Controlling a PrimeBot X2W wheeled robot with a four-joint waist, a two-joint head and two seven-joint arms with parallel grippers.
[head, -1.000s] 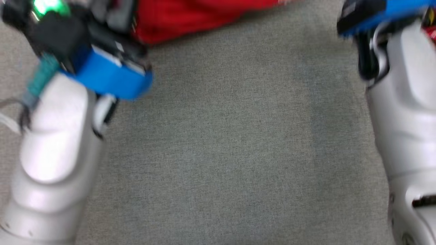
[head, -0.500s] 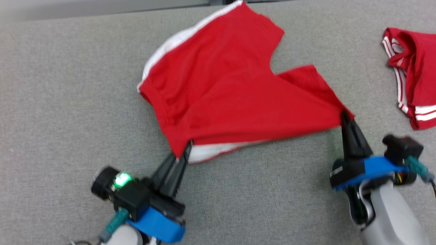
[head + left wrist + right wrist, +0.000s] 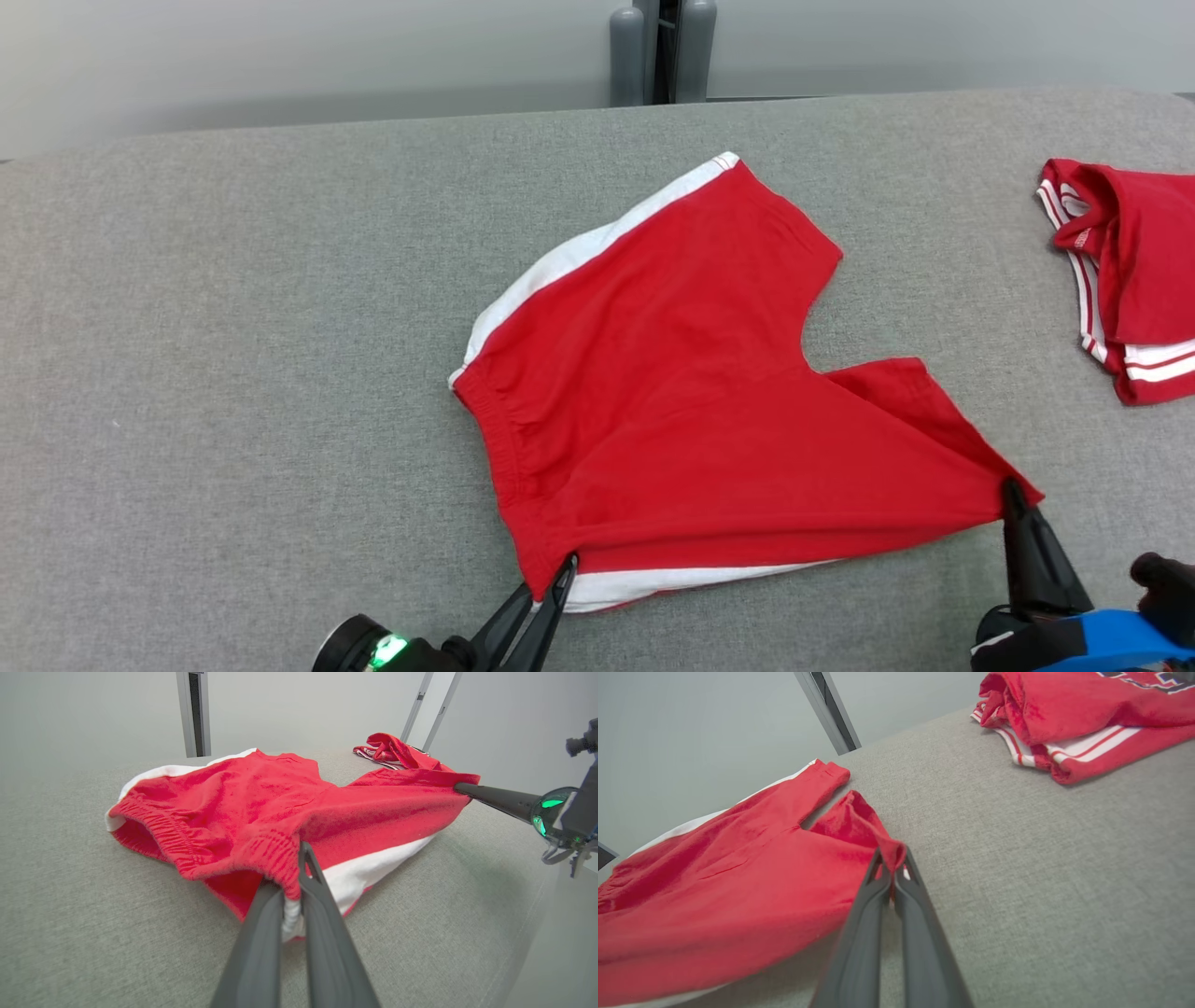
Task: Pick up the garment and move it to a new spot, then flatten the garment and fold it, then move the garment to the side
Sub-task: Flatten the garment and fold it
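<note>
- Since the earlier head frames the camera has swung up. Both grippers now sit at the bottom edge of that view and the far edge of the surface has come into sight. Both grips on the cloth are unchanged.
- Left gripper (image 3: 563, 571): fingers closed together on the red shorts (image 3: 691, 373). They pinch the waistband corner where red cloth meets the white side stripe. In the left wrist view the elastic bunches over and between the fingertips, and the corner is raised a little off the surface.
- Right gripper (image 3: 1013, 490): fingers pressed together on the hem corner of one leg, with a thin fold of red caught between the tips.
- Between the two grippers the near edge of the shorts is drawn into a fairly straight line, and the white stripe lies along it.
- Ahead of the fingertips the rest of the shorts lies spread on the grey fabric surface (image 3: 233, 327). The waistband runs away from the left gripper. The other leg points to the far edge, with a second white stripe down its outer side.
- The notch between the two legs lies ahead of the right gripper.
- Out to the right of the right gripper, well apart from the shorts, a second red garment (image 3: 1139, 271) with white stripes lies bundled on the same surface.
- Beyond the far edge a grey upright post (image 3: 663, 47) stands against a pale wall.
</note>
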